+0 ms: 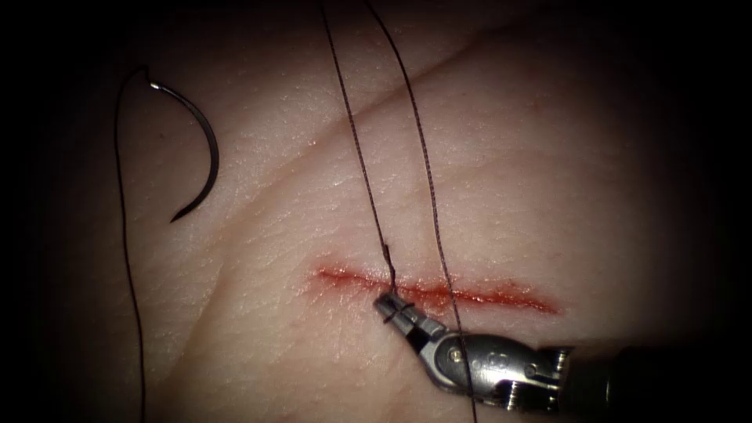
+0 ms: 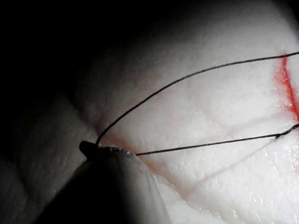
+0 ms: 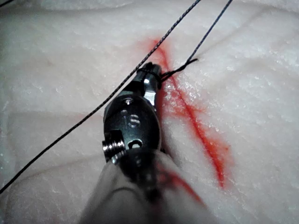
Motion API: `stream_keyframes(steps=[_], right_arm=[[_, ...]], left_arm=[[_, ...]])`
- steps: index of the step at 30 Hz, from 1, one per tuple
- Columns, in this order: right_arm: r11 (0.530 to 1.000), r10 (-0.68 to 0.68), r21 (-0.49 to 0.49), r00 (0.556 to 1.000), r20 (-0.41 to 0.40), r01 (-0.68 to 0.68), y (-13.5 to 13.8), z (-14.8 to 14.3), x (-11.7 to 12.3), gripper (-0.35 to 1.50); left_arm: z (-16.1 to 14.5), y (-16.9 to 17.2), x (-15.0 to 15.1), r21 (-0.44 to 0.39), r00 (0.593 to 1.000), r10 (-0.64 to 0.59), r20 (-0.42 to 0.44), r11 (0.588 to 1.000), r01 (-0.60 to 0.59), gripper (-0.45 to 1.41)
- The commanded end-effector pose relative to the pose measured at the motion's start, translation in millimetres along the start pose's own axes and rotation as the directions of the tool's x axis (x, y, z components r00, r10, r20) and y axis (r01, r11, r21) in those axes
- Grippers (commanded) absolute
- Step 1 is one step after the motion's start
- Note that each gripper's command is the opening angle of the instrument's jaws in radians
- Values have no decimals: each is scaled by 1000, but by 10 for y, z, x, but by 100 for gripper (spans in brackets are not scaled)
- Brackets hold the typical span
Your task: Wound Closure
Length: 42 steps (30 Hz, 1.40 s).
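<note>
Endoscope view shows you the tissue (image 1: 548, 157) with its cut (image 1: 439, 291) mostly unclosed, one stitch's thread (image 1: 356, 141) crossing it, your right hand (image 1: 389, 307) pinching that thread at the cut, and the needle (image 1: 205, 153) lying free, well left.

I count one curved needle (image 1: 196, 149) lying free at ten o'clock and one cut (image 1: 435, 291) in the tissue (image 1: 548, 196), near six. Two thread strands (image 1: 356, 145) run from twelve down to the cut, where one hand (image 1: 389, 305) of mine is clamped on thread.
</note>
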<state>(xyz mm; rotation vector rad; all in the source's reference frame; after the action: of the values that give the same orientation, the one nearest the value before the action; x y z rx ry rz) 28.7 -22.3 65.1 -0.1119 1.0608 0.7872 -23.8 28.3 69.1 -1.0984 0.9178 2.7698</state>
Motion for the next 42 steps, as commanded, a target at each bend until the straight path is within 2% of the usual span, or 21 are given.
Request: stream_keyframes(steps=[1, 10, 24, 31, 42], right_arm=[[1000, 1, 3, 1000, 1, -1, -11, 1, -5, -35], [1000, -12, 8, 1000, -3, 12, -18, -4, -2, -35], [999, -36, 23, 999, -17, 37, -39, -15, -2, -35], [998, -42, 34, 999, -26, 43, -53, -22, -4, -35], [997, -65, 40, 998, -11, 65, -66, -25, -21, -35]], left_arm=[[14, -3, 0, 23, 1000, 14, 19, 1000, -15, -45], [46, -10, -21, 54, 994, 40, 97, 998, -45, -45], [96, -38, -77, 192, 985, 22, 171, 980, -55, -45], [112, -45, -97, 195, 981, 26, 194, 979, -64, -45], [116, -43, -101, 195, 978, 36, 207, 978, -77, -45]])
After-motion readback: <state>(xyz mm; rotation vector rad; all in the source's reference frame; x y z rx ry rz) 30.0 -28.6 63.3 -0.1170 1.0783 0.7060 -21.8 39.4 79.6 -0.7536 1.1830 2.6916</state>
